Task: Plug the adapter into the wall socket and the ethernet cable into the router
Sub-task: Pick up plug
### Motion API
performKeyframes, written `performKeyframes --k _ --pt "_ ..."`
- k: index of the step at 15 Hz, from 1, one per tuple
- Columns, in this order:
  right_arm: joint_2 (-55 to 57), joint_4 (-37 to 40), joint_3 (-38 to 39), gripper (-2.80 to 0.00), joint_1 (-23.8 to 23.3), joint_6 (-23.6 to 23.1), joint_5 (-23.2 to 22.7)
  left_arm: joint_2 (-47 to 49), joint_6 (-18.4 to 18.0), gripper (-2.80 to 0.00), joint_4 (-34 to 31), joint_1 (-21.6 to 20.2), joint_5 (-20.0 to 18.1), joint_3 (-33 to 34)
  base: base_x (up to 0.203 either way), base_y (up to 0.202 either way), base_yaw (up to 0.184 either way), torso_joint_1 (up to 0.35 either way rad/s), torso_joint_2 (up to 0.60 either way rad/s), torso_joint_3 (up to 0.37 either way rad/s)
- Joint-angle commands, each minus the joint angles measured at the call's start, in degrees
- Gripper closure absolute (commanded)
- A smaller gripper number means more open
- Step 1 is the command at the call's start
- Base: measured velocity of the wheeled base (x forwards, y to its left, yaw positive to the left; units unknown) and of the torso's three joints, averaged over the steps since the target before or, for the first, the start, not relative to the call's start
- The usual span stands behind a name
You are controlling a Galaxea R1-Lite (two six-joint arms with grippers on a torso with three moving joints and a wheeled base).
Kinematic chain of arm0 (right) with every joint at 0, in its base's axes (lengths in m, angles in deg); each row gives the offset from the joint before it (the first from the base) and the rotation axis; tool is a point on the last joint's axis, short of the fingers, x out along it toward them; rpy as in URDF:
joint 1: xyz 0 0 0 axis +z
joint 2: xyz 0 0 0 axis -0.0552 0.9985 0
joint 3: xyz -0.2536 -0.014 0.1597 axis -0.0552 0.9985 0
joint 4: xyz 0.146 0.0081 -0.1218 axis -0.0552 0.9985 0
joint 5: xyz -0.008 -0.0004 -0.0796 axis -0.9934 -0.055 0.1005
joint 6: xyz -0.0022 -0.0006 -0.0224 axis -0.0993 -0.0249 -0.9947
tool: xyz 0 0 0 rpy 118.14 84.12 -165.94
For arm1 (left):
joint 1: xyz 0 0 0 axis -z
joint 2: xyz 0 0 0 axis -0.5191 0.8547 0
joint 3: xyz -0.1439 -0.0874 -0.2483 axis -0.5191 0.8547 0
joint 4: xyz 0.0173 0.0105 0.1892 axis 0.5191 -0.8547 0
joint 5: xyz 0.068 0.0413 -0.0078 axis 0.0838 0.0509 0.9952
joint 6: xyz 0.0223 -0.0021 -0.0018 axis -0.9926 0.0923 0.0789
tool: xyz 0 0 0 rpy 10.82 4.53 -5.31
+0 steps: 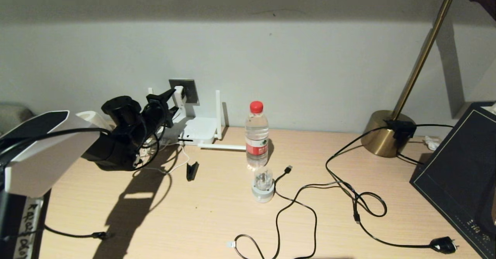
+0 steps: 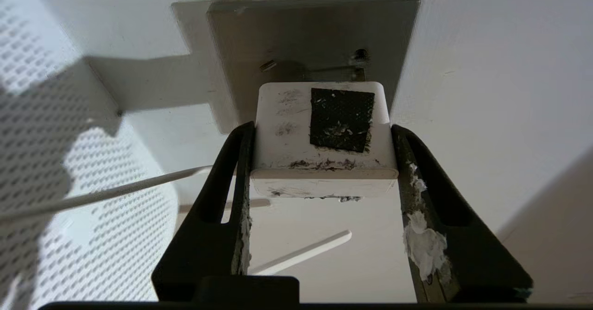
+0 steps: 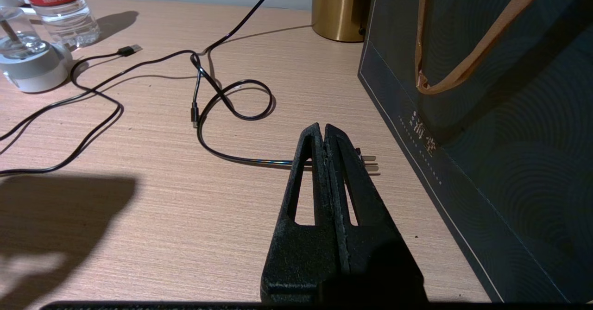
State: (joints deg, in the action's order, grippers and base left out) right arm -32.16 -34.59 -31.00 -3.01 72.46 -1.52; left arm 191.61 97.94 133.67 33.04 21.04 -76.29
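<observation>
Two black fingers (image 2: 222,199) of the left gripper (image 2: 322,161) fill the left wrist view, and they are closed just wide enough to squeeze the small white block adapter (image 2: 324,138) by its two sides. That adapter sits right up at the square grey metal wall socket (image 2: 310,41), with its metal pins showing in the small gap, so I think it is lined up but not pushed all the way in. A push that is a bit crooked could bend the pins or make the block slip between the fingers. Just below the wall socket, the flat white router with thin stick antennas (image 1: 199,131) waits on the pale wooden desk (image 1: 217,220). Far from the wall socket, at the near desk edge, lies the thin black ethernet cable with a small clear plug (image 1: 231,244), not touched yet. Over by the dark paper bag (image 3: 500,138), well away from the wall socket, the right gripper (image 3: 324,131) rests with its fingers pressed together, holding nothing
</observation>
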Motion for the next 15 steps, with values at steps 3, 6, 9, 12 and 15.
performKeyframes --k 3,6,9,12,15 --pt "0.0 0.0 0.6 0.00 0.0 0.0 0.0 -0.6 0.8 0.00 0.2 -0.1 -0.1 0.6 0.000 0.000 0.000 0.000 0.00 0.000" --pt "0.0 0.0 0.6 0.00 0.0 0.0 0.0 -0.7 0.8 0.00 0.2 -0.1 -0.1 0.6 0.000 0.000 0.000 0.000 0.00 0.000" --pt "0.0 0.0 0.6 0.00 0.0 0.0 0.0 -0.7 0.8 0.00 0.2 -0.1 -0.1 0.6 0.000 0.000 0.000 0.000 0.00 0.000" --pt "0.0 0.0 0.6 0.00 0.0 0.0 0.0 -0.7 0.8 0.00 0.3 -0.1 -0.1 0.6 0.000 0.000 0.000 0.000 0.00 0.000" --pt "0.0 0.0 0.6 0.00 0.0 0.0 0.0 -0.6 0.8 0.00 0.8 -0.1 -0.1 0.5 0.000 0.000 0.000 0.000 0.00 0.000"
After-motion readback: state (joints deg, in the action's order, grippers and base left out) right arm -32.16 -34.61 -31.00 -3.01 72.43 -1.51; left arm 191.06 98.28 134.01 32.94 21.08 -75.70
